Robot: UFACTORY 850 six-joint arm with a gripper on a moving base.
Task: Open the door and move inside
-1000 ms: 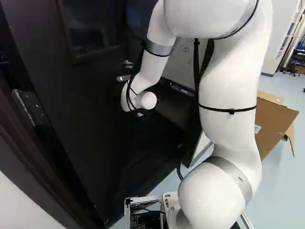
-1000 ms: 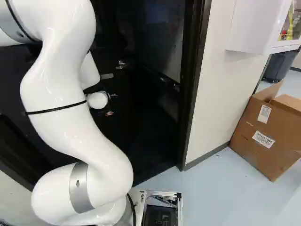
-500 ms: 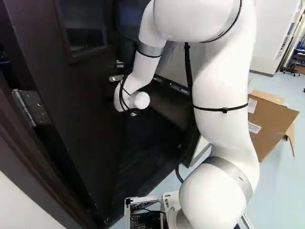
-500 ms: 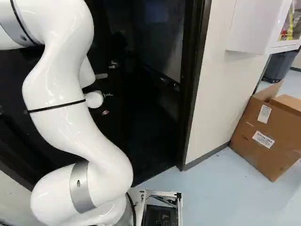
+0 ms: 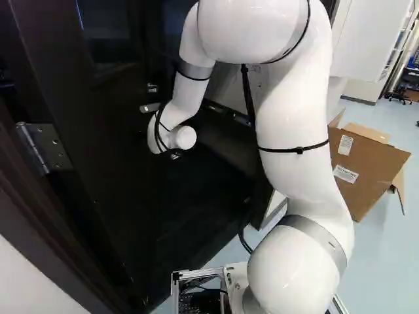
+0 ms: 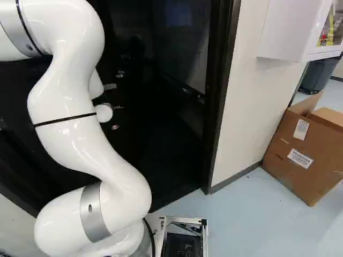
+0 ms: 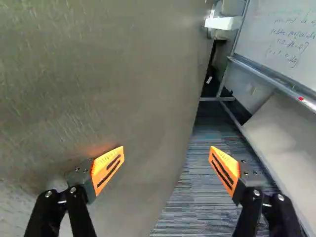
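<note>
Pale blue floor [image 6: 257,225] meets the dark door frame [image 6: 222,80] and a cardboard box [image 6: 303,152]. The door [image 5: 118,170] stands open, hinged at the left of the left base view. The gripper [image 6: 116,118] is empty, fingers spread, one near the door's face, the other beyond its edge; the handle [image 5: 150,107] is ahead.

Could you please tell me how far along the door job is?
Done: the door stands ajar, carpet showing past its edge. In hand: the open fingers are at its face, apparently to push it wider. Left: the base, outside the doorway, must move in.
</note>
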